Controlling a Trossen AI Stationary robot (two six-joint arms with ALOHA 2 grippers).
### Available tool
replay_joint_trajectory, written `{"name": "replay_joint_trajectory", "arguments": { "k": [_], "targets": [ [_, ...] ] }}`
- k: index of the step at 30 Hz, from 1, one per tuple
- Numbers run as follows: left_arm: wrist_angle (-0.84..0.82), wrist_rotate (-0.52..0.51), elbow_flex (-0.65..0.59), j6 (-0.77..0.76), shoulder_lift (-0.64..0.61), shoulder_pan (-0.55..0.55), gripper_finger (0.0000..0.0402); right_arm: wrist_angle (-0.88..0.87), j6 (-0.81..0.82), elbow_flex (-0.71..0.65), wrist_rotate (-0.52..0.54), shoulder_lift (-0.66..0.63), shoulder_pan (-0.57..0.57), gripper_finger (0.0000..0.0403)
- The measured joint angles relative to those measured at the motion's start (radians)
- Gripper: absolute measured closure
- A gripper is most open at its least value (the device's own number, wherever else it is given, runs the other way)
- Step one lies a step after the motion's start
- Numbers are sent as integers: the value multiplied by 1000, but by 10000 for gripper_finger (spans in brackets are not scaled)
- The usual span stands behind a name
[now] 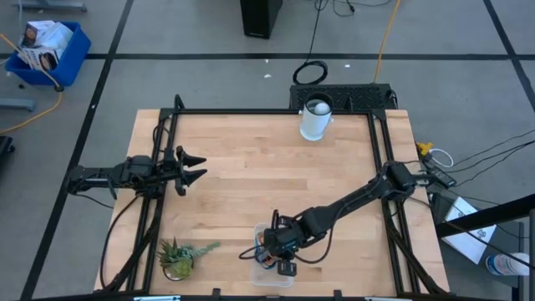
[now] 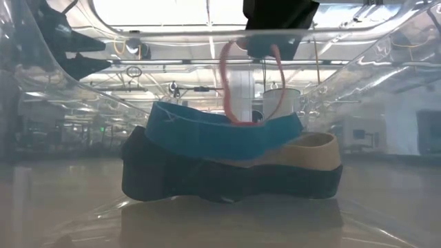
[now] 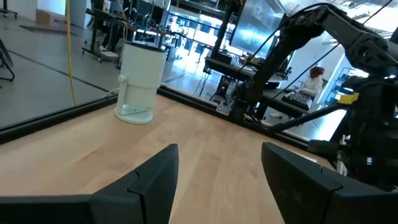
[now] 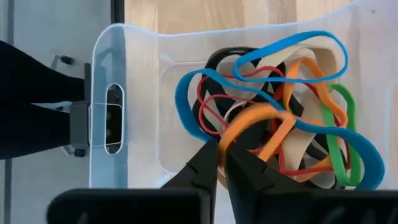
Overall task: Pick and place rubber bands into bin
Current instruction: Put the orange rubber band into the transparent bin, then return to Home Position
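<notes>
The right pincer (image 4: 222, 163) hangs over the bin (image 4: 134, 93), its fingers almost together, pinching an orange band (image 4: 249, 121). Just beneath and beyond its tips the other rubber bands (image 4: 298, 112) lie heaped in the bin. Well apart across the table (image 1: 251, 167), the left pincer (image 1: 194, 167) hovers with fingers spread, holding nothing.

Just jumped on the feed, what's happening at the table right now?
The right pincer is down over the clear bin at the table's near edge, fingers nearly together on an orange rubber band it is dropping in. A tangle of blue, red, green and black bands already lies in the bin. The left pincer waits open above the table's left side.
</notes>
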Motion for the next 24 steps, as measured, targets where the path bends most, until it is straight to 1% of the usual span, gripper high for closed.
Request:
{"name": "replay_joint_trajectory", "arguments": {
  "k": [4,8,11,14,17,21,24],
  "targets": [
    [1,0,0,0,0,0,165,5,10,0,-1,1,-4,358],
    [0,0,0,-1,0,0,165,5,26,0,-1,1,-8,320],
    [0,0,0,-1,0,0,165,10,21,0,0,1,-12,290],
    [0,0,0,-2,0,0,165,32,-6,0,-1,-12,-18,269],
    [0,0,0,-3,0,0,165,58,-54,0,0,-48,-26,257],
    [1,0,0,-2,0,0,165,64,-91,0,4,-121,-40,253],
    [0,0,0,-2,0,0,165,63,-127,0,50,-196,-51,255]
  ]
}}
